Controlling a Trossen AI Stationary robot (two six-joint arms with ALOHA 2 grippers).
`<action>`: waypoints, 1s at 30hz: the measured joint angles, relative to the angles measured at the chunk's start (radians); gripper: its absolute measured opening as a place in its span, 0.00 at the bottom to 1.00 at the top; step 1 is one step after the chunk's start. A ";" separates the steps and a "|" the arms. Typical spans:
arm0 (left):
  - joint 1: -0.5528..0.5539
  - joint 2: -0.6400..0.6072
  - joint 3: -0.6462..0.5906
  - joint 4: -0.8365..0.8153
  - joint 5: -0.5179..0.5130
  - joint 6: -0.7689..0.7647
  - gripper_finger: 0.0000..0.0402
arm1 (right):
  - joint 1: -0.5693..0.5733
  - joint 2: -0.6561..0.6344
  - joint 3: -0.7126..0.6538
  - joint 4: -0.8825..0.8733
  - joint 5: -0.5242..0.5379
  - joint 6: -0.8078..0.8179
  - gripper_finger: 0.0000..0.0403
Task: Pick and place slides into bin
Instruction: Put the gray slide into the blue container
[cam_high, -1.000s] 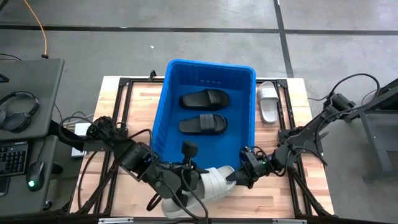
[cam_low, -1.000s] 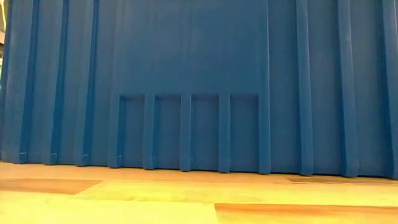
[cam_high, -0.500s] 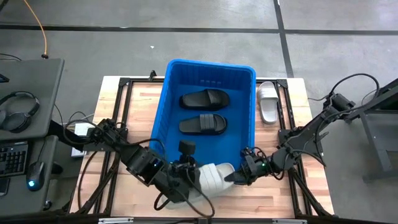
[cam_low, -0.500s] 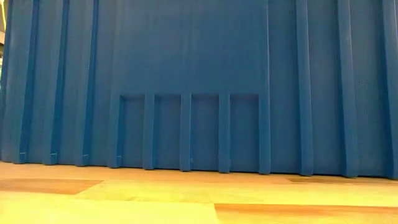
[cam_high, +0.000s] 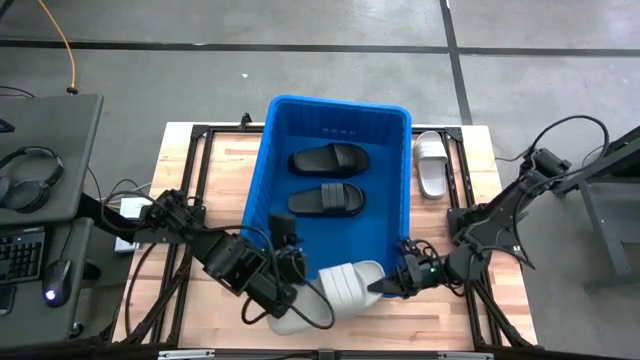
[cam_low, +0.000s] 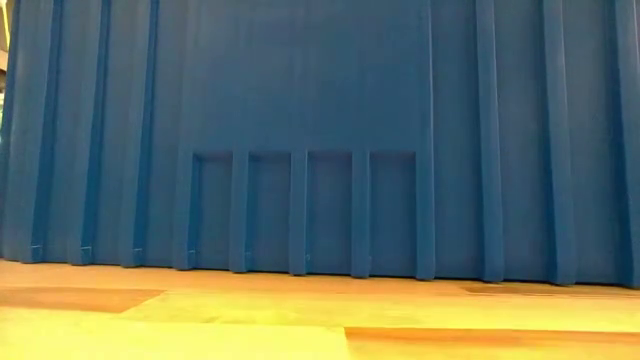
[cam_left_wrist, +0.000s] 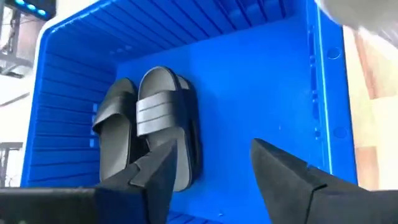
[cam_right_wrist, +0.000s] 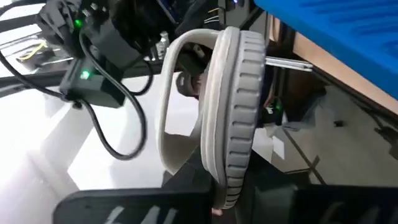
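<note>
The big, deep, bright-blue ribbed plastic bin (cam_high: 335, 115) dominates the wooden table (cam_high: 215, 170), and everything here is placed off it. Inside, on its floor, lie two black rubber slides (cam_high: 330, 158) side by side, close to the far wall.

Outside the bin's far right corner, just beside the wall, a white slide (cam_high: 432, 163) rests flat on the table, untouched.

Now the action: at the bin's near rim, a light-grey rubber slide (cam_high: 345, 287) hangs just outside the near wall, above the table. The right gripper (cam_high: 382, 287) is clamped shut on one end of it; the right wrist view shows the ridged sole edge (cam_right_wrist: 239, 106) standing on its side between the fingers, strap bowing outward. The left gripper (cam_high: 290, 262), near the bin's near-left corner, has its fingers (cam_left_wrist: 283, 171) parted with nothing between them, pointing into the bin toward the black pair.

Judging by looks, this slide is light and springy, a foam-rubber thing that flexes rather than breaks. A one-end pinch probably lets it swing and droop. The sole edge offers grip through its ridges; the wide strap looks the surer hold, since it loops and cannot slip free. It needs lifting over the rolled rim before release.
</note>
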 joint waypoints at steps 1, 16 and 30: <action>-0.005 -0.005 0.005 -0.004 -0.003 -0.001 0.50 | 0.003 -0.003 0.000 -0.007 0.017 0.001 0.01; -0.018 -0.136 0.046 0.146 -0.022 -0.272 0.66 | 0.015 -0.107 -0.001 -0.330 0.156 0.006 0.01; -0.065 -0.296 -0.305 0.620 -0.073 -0.324 0.63 | -0.003 -0.211 -0.001 -0.396 0.122 -0.132 0.00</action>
